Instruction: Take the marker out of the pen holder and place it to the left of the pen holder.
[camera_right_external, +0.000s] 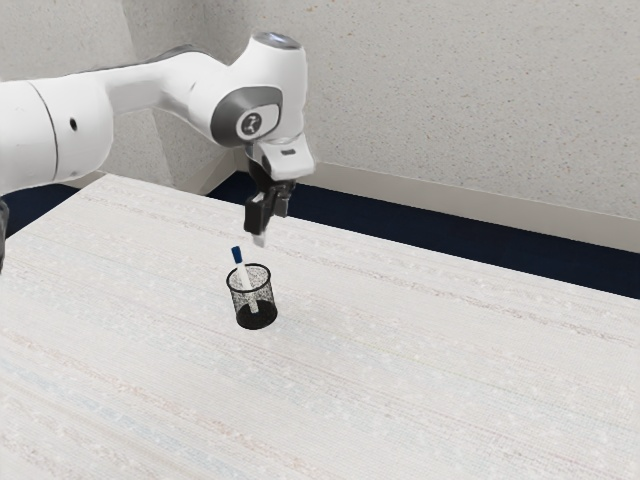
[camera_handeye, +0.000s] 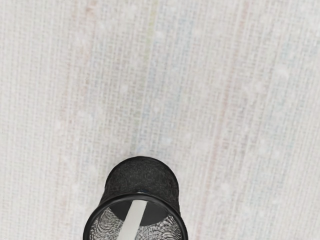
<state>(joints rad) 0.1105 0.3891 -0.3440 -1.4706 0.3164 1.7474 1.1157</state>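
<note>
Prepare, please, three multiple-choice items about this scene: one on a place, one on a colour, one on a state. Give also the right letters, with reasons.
1. Where is the marker?
A) Lying on the floor
B) Inside the pen holder
C) Flat on the table, beside the holder

2. What colour is the marker's upper end?
A) Blue
B) Red
C) Green

3. How does the pen holder stand?
A) On its side
B) Upside down
C) Upright

Key:
1. B: the exterior view shows the marker's lower part through the mesh, its upper end above the rim.
2. A: in the exterior view, the end above the rim is blue.
3. C: the open rim is at the top, the dark base down on the table.
</note>
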